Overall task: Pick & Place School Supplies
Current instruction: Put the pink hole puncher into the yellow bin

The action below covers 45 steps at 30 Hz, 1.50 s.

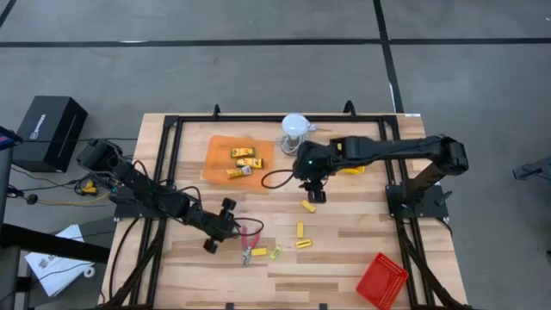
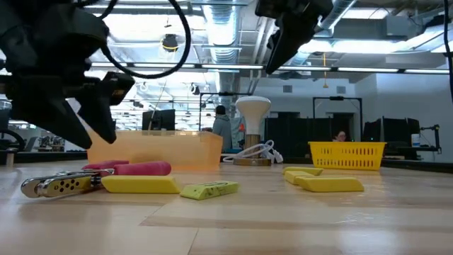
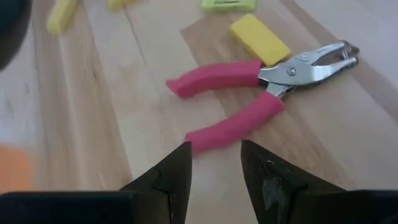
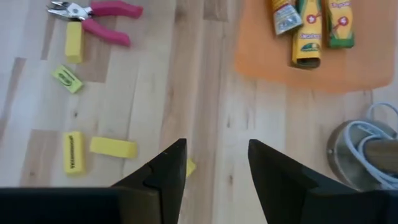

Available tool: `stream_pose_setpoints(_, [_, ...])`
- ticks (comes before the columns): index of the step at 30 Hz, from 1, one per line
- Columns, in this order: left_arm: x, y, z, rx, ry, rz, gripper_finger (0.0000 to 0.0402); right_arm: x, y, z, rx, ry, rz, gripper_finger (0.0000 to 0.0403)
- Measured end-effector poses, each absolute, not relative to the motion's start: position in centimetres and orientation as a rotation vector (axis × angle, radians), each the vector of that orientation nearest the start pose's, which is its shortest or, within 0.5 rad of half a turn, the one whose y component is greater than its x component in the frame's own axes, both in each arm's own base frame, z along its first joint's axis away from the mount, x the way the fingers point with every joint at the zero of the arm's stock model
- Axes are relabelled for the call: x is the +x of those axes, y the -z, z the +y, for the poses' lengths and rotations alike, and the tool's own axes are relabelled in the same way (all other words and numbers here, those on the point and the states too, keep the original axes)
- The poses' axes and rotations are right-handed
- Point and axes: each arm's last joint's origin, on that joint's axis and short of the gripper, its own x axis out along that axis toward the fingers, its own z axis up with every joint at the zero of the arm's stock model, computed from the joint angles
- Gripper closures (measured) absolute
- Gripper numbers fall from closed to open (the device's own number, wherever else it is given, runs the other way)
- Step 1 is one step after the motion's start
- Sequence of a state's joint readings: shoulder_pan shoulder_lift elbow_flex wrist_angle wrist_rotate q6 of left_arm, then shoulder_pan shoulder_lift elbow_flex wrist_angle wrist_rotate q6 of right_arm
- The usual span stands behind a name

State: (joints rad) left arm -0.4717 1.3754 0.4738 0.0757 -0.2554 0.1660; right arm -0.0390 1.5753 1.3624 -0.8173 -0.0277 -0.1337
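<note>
We see a wooden table [image 1: 344, 267] strewn with school supplies. The left gripper [image 1: 225, 226] hovers, jaws parted and empty, just left of red-handled pliers [image 1: 250, 234] near the front. The right gripper [image 1: 311, 182], also parted and empty, hangs mid-table over a yellow block [image 1: 307, 206], right of the orange tray [image 1: 217, 153] holding yellow packets [image 1: 244, 153].

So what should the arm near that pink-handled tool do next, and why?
Probably lower the left gripper onto the nearer pink handle of the hole punch and close. Its fingers are open just short of that handle, and nothing is held yet.
</note>
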Motion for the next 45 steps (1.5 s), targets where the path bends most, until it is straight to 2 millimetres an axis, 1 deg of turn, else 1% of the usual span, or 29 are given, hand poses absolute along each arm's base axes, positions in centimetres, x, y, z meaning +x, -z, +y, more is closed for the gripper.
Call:
stream_pose_setpoints(6, [21.1, -13.8, -9.9, 0.722, 0.375, 0.724, 0.027, 32.4, -29.2, -0.5, -0.078, -0.063, 1.022, 0.0227])
stream_pose_setpoints(9, [21.3, -13.5, -9.7, 0.751, 0.384, 0.734, 0.027, 32.6, -29.3, -0.6, -0.079, -0.062, 0.995, 0.0224])
stream_pose_setpoints(13, [21.5, -11.9, -9.6, 0.808, 0.42, 0.823, 0.027, 32.9, -29.5, -0.6, -0.088, -0.063, 0.959, 0.0222])
stream_pose_setpoints(18, [23.5, -10.8, -10.5, 0.903, 0.422, 0.854, 0.027, 32.9, -29.6, -0.6, -0.093, -0.066, 0.95, 0.0222])
stream_pose_setpoints(21, [24.4, -11.2, -10.9, 0.967, 0.419, 0.841, 0.027, 32.9, -29.5, -0.6, -0.085, -0.064, 0.959, 0.0221])
stream_pose_setpoints(23, [24.7, -11.6, -10.9, 0.988, 0.426, 0.831, 0.027, 32.8, -29.5, -0.5, -0.081, -0.065, 0.964, 0.0221])
stream_pose_setpoints(28, [24.7, -12.4, -10.9, 1.047, 0.433, 0.812, 0.027, 32.8, -29.5, -0.3, -0.088, -0.074, 0.969, 0.0223])
stream_pose_setpoints(35, [24.5, -12.3, -11.3, 1.169, 0.462, 0.802, 0.027, 32.8, -29.5, -0.3, -0.1, -0.08, 0.965, 0.0222])
stream_pose_setpoints(42, [24.1, -12.5, -12.1, 1.445, 0.493, 0.765, 0.027, 32.8, -29.5, -0.3, -0.101, -0.081, 0.965, 0.022])
stream_pose_setpoints(45, [24.5, -13.0, -12.3, 1.42, 0.468, 0.753, 0.027, 32.8, -29.5, -0.3, -0.101, -0.081, 0.965, 0.022])
